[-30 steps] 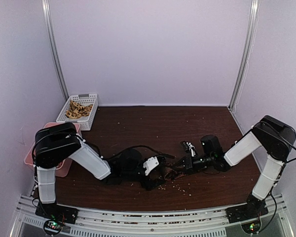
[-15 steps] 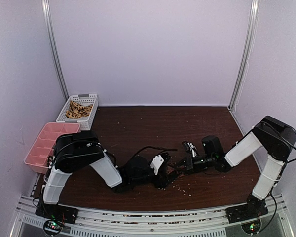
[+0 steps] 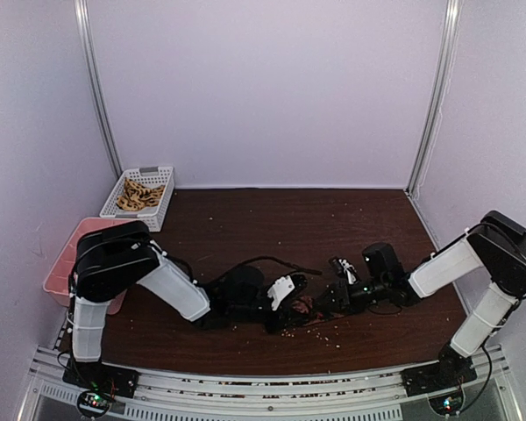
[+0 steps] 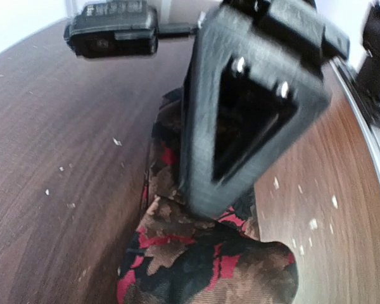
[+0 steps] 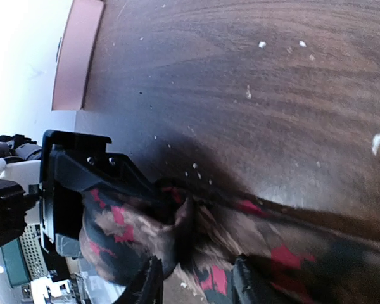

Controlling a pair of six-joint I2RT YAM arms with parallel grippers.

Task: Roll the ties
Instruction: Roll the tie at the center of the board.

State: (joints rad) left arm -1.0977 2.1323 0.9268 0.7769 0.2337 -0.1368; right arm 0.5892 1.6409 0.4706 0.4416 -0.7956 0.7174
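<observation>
One tie [image 3: 303, 307], brown with red and black patches, lies on the dark table between my two grippers. Its near end is wound into a thick roll [image 4: 196, 259]; the rest trails flat [image 5: 291, 247]. My left gripper [image 3: 287, 309] has that roll between its jaws, and one left finger [image 5: 69, 183] presses against the roll [image 5: 123, 237]. My right gripper [image 3: 330, 302] faces it from the right. Its own tips [image 5: 195, 282] stand apart on either side of the tie without pinching it. One right finger [image 4: 240, 126] looms over the cloth in the left wrist view.
A white basket [image 3: 140, 198] holding tan pieces stands at the back left. A pink tray [image 3: 60, 267] sits at the left edge, partly behind my left arm. Pale crumbs [image 3: 326, 333] dot the table front, and a black cable [image 3: 256, 260] loops behind the left gripper.
My left jaws have closed in around the roll while my right jaws, shut before, have come apart. The right gripper has slid slightly right, toward the front.
</observation>
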